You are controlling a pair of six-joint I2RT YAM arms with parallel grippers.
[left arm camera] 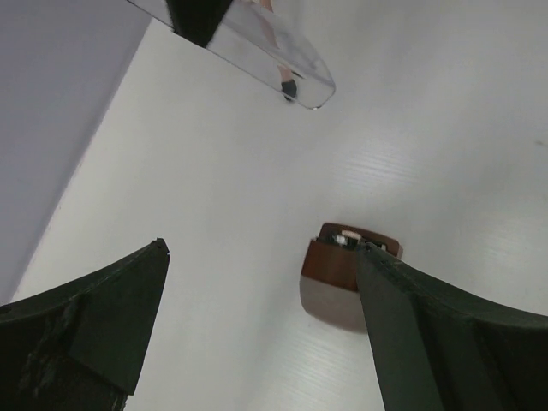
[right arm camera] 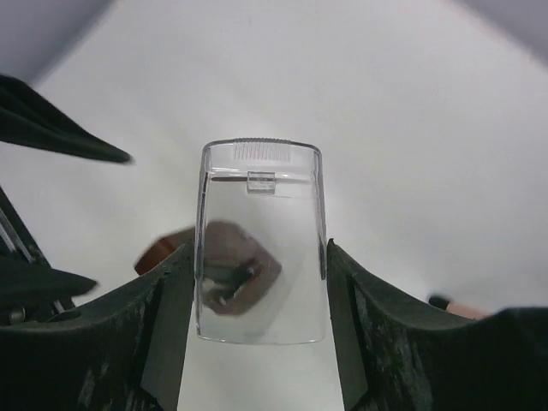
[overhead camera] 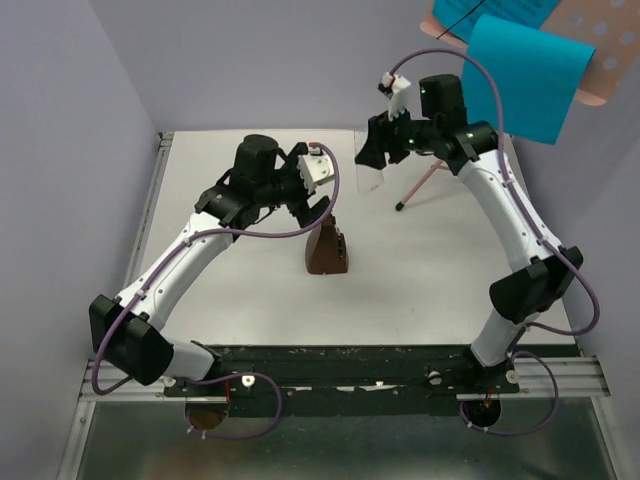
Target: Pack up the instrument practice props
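Right hand [right arm camera: 257,248] pinches clear cover [right arm camera: 259,197], centre frame; left hand [left arm camera: 259,248] spread above brown block [overhead camera: 327,250]. Step looks like capping block; next needs cover lined up over it.

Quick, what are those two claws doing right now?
Left gripper: open, holding nothing.
Right gripper: closed on a clear plastic cover.

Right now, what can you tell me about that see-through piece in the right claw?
The clear cover looks like hard, see-through plastic: a tall shell with rounded corners, a ribbed strip and a small tab at its free end. The right claw pinches its two long sides, apparently holding it above the table. Nothing else touches it.
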